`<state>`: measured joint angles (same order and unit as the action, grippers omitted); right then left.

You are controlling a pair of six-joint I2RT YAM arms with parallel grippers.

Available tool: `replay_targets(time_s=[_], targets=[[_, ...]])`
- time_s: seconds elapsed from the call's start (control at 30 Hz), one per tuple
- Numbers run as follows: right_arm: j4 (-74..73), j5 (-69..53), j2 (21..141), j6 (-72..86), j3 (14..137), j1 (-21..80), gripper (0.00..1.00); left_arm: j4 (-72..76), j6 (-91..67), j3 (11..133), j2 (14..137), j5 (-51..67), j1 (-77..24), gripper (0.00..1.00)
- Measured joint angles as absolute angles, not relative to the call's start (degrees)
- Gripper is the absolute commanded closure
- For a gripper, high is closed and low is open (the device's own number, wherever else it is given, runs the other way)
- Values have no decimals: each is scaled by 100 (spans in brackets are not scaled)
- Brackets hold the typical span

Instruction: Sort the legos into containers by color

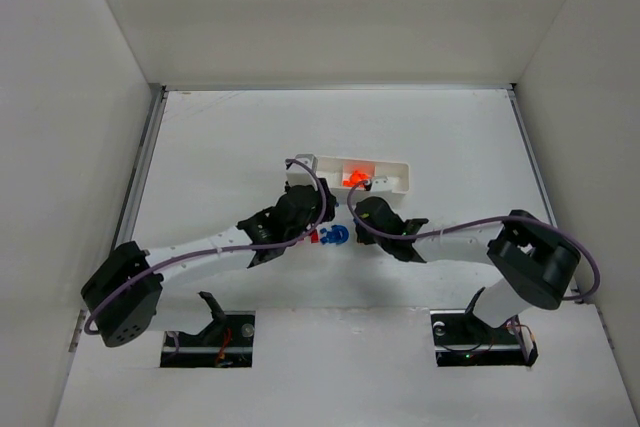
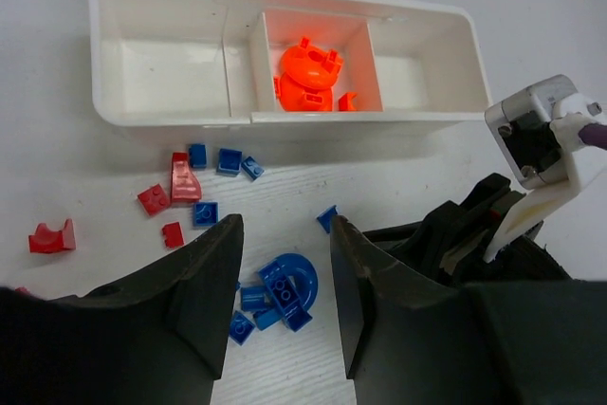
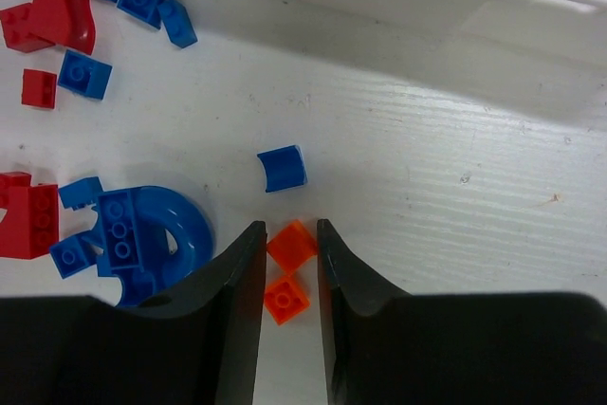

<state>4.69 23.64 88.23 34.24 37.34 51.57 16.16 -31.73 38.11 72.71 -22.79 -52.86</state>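
The containers are three compartments in one white tray (image 2: pixel 171 120) (image 1: pixel 398 173). Its middle compartment holds a heap of orange legos (image 2: pixel 308 78); the outer two hold nothing. Blue and red legos lie loose in front of it, among them a blue ring (image 2: pixel 302 270) (image 3: pixel 185 225) with small bricks on it. My left gripper (image 2: pixel 285 225) hangs open above that ring. My right gripper (image 3: pixel 290 227) is down on the table, its fingers pressed against the corners of a small orange lego (image 3: pixel 291 245). A second orange brick (image 3: pixel 285 298) lies further back between them.
Red pieces (image 2: pixel 180 177) and blue bricks (image 2: pixel 229 159) are scattered left of the ring, with one red arch (image 2: pixel 49 237) further left. A curved blue piece (image 3: pixel 283 168) lies just ahead of my right fingers. My right wrist's housing (image 2: pixel 541 139) crowds the left gripper's right side.
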Motion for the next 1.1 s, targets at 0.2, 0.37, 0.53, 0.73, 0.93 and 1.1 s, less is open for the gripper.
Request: replay_targets(time_s=[0.2, 0.37, 0.53, 0.73, 0.93, 1.1], targets=[[377, 2447, 8755, 3433, 3734, 5183, 73, 1535, -3210, 3564, 7050, -2316, -5398, 60], [259, 2488, 8276, 3450, 3730, 5183, 73, 1422, -3225, 3446, 7008, -2320, -5437, 59], [257, 2480, 7629, 3448, 3728, 5131, 73, 1382, -3242, 3424, 6936, -2329, -5596, 59], [255, 2200, 7347, 3387, 3848, 4493, 73, 1398, -3227, 3297, 6884, -2344, -6134, 58], [274, 1839, 8147, 3199, 4661, 3892, 73, 1608, -3072, 3245, 7231, -2425, -6689, 55], [301, 1734, 8648, 3072, 5037, 3778, 62, 1909, -2829, 3245, 7749, -2502, -7000, 53]])
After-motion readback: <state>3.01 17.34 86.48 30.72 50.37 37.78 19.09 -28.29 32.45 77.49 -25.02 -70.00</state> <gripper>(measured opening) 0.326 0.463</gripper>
